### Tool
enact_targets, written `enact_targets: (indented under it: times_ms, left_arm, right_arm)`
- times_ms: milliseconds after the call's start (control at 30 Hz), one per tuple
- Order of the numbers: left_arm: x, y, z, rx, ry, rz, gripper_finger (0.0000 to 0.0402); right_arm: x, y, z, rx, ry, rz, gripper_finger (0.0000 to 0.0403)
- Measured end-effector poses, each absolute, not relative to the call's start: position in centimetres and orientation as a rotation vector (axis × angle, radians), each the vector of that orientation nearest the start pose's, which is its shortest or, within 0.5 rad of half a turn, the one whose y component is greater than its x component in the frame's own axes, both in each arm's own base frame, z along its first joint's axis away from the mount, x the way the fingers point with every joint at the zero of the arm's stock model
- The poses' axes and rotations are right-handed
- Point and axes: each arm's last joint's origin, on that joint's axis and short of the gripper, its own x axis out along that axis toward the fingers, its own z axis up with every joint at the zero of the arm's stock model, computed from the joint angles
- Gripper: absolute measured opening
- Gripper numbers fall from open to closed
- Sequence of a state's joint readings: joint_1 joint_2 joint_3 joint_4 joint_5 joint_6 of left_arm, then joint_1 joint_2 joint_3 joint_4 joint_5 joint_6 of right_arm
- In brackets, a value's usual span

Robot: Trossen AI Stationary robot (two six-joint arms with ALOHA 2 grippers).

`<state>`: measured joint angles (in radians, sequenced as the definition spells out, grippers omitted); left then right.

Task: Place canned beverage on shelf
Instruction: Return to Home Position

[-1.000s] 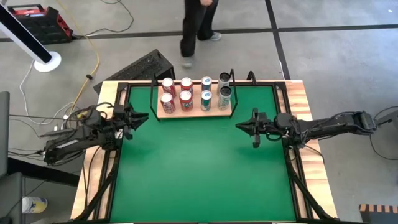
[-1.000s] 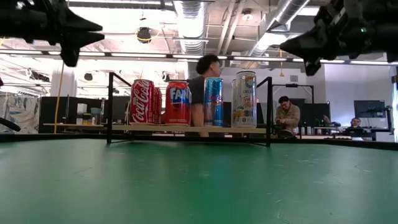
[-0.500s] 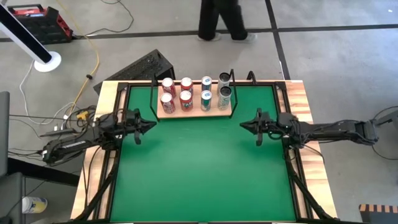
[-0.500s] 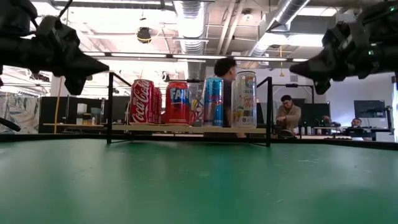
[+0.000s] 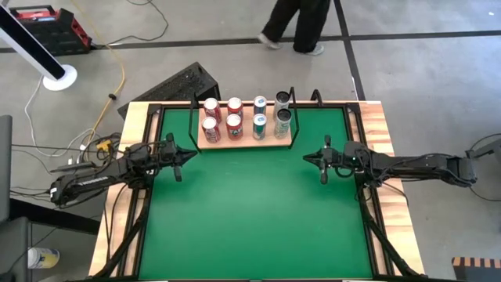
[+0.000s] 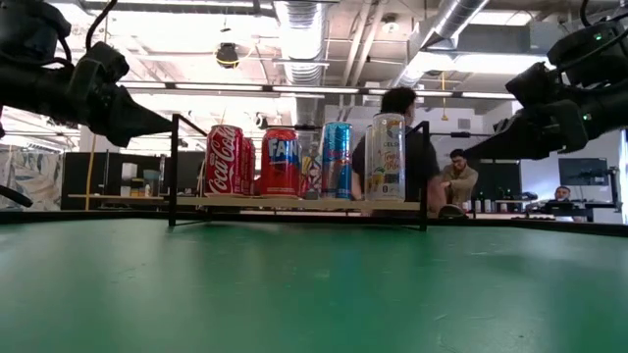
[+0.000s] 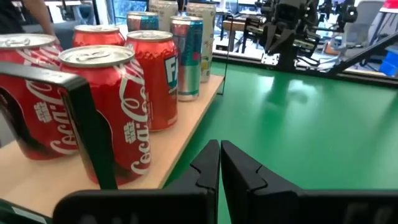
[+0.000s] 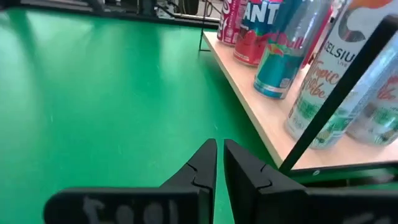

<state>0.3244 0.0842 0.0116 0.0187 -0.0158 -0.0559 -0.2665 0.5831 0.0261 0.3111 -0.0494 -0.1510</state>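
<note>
From my station I see the shelf (image 5: 245, 142) at the far edge of the green bench (image 5: 250, 211). Its pale board carries eight upright cans in two rows of four, each front can with its match directly behind it. From the left arm's side to the right's stand the two Coca-Cola cans (image 5: 210, 125), the two red Fanta cans (image 5: 233, 123), the two blue cans (image 5: 259, 125) and the two white-yellow cans (image 5: 282, 121). A thin black wire frame (image 6: 175, 167) rises at each end of the board.

In the left wrist view the white Coca-Cola script runs up the sides of the nearest cans, and a large "F" shows on the red can next along. The low view gives me "FAN" on that red can and "CELS" at the top of the white-yellow one. The right wrist view reads "ELSIUS" there, above orange-red script beginning "Tropic". I cannot make out the print on the blue cans.

The left gripper (image 5: 186, 154) hangs above the bench just in front of the shelf's left end, its fingers pressed together on nothing. The right gripper (image 5: 308, 159) hangs above the bench near the shelf's right end, nearly closed and empty. Neither touches the shelf or a can.

A person (image 5: 297, 23) is on the floor beyond the bench.
</note>
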Motion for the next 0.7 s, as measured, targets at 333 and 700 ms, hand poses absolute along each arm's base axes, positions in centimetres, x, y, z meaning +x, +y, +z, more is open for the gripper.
enact_targets:
  times_ms: [333, 700]
  left_arm:
    - [9.68, 3.30, 16.25, -0.055, 0.045, 0.341, 0.0000]
    - [9.68, 3.30, 16.25, -0.056, 0.045, 0.341, 0.0000]
  right_arm:
    - [12.84, -3.36, 14.56, -0.002, 0.261, -0.213, 0.0057]
    - [12.76, -3.34, 14.26, 0.157, 0.276, -0.232, 0.0058]
